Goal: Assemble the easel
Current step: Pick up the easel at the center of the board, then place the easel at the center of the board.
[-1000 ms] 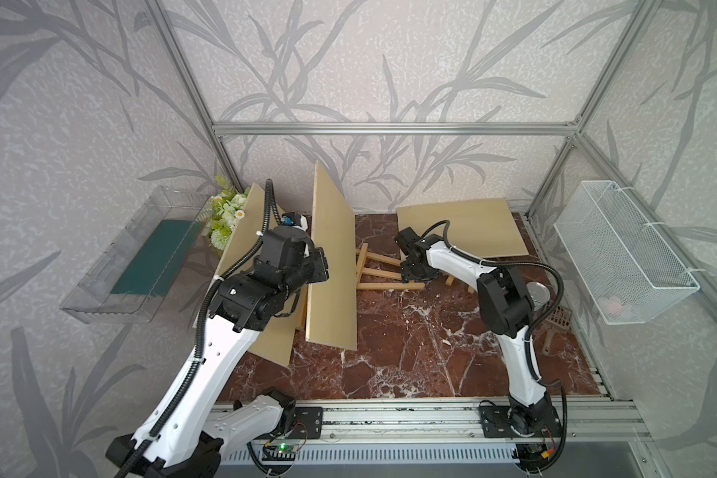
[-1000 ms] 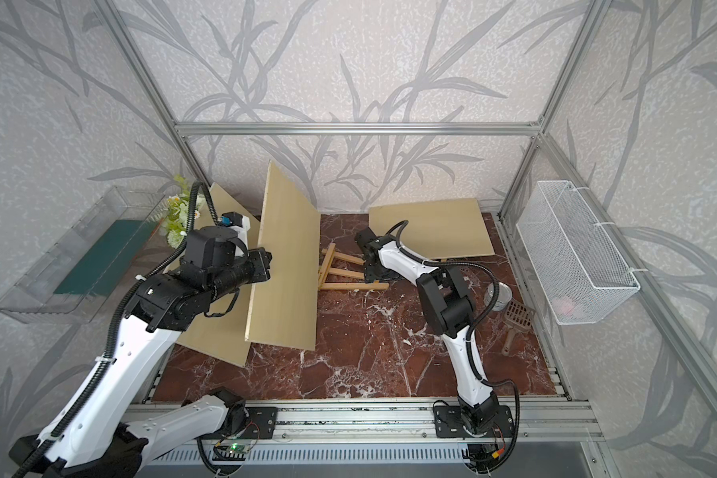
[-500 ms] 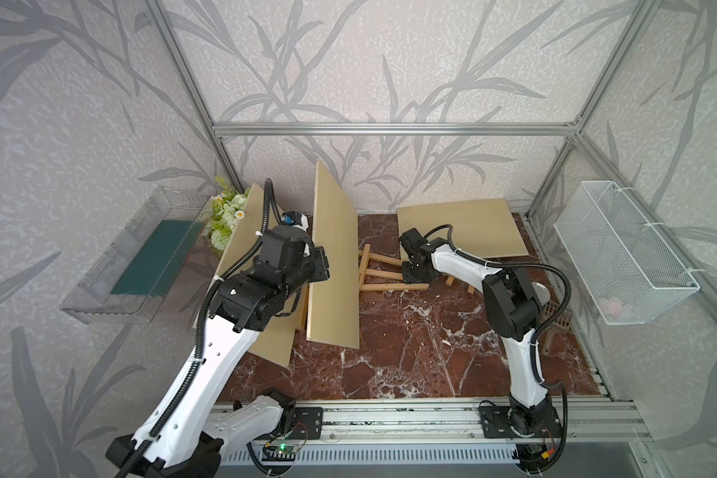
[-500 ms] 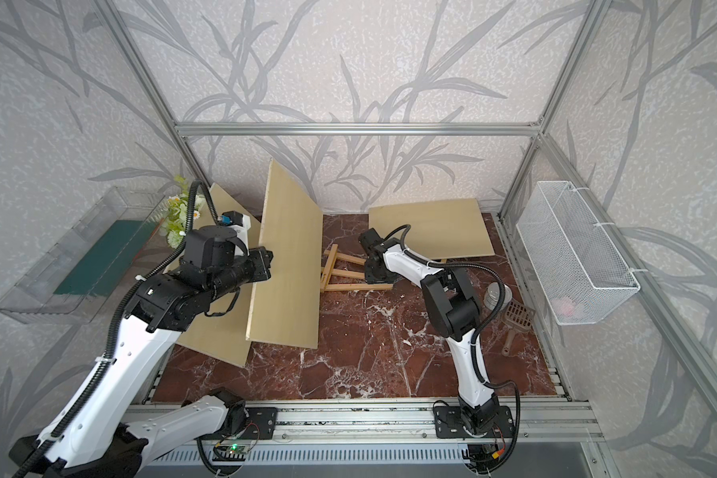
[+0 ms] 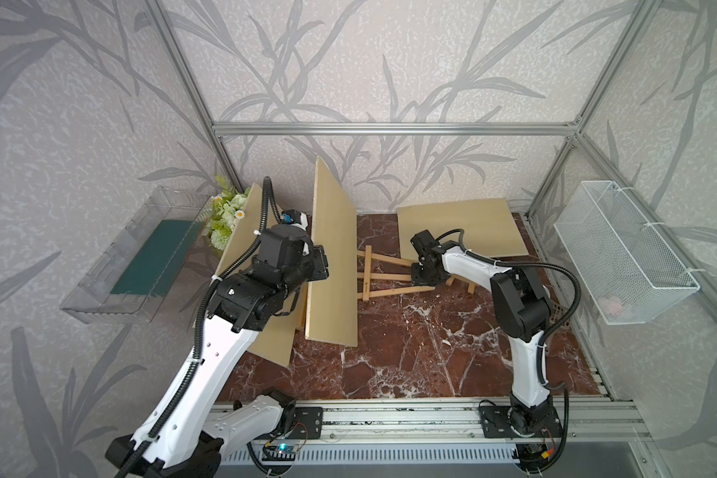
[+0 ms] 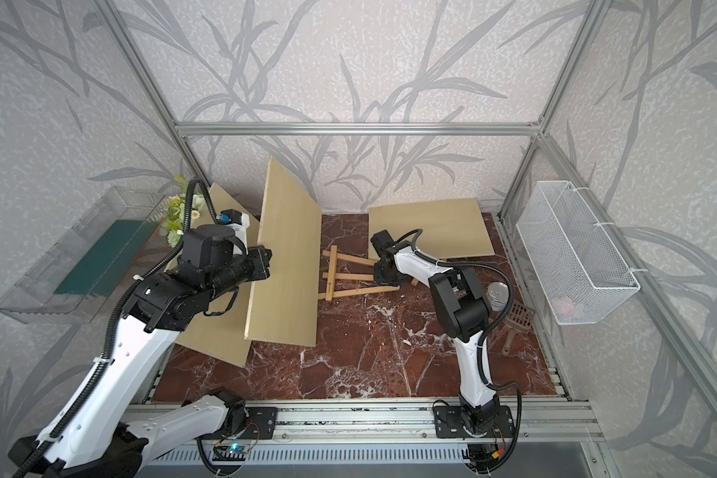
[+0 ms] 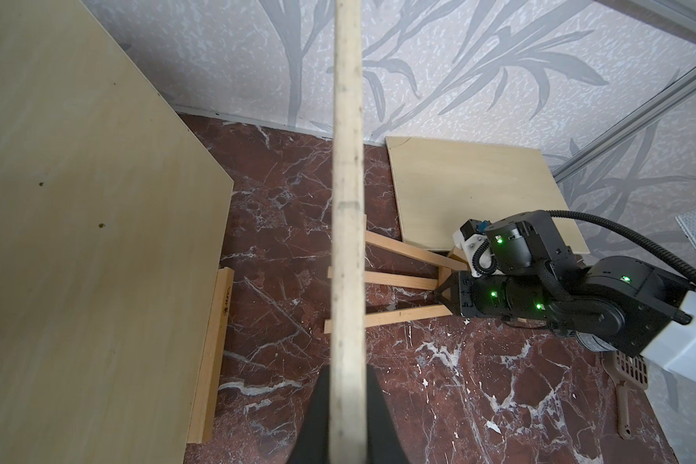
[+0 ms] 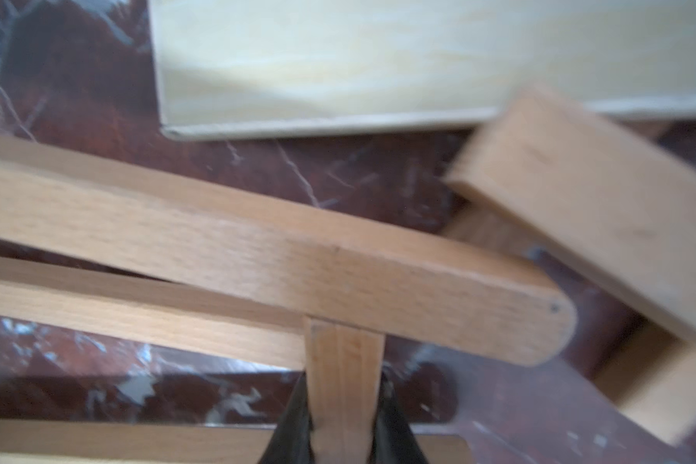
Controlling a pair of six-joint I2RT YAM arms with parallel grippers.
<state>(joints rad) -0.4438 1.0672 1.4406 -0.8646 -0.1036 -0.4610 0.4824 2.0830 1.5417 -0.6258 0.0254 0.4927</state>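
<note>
left gripper (image 7: 348,405) is clamping the thin edge of the upright board (image 5: 334,265), with one black finger (image 7: 316,418) pressing on each face. in both top views this board is standing on its lower edge a little left of the middle of the frame. it is leaning slightly, and its upper corner is reaching toward the back wall.

right gripper (image 8: 344,405) is sitting closed on the short crosspiece (image 8: 344,361) of the easel frame (image 5: 386,275). in the right wrist view its dark fingers (image 8: 294,434) are touching both sides of that piece. the easel frame is lying flat on the marble table (image 5: 410,351), in the middle of the frame in a top view, just right of the upright board. its long slats are spreading out toward that board.

a loose wooden bar (image 7: 214,353) is lying on the table between the upright board and a leaning board (image 5: 274,335), which is showing behind the left arm at the left of the frame. a flat board (image 5: 460,225) is lying right of the middle, toward the back wall, just beside the narrow end of the easel frame. a wire basket (image 5: 621,256) is hanging at the right edge of the frame.
</note>
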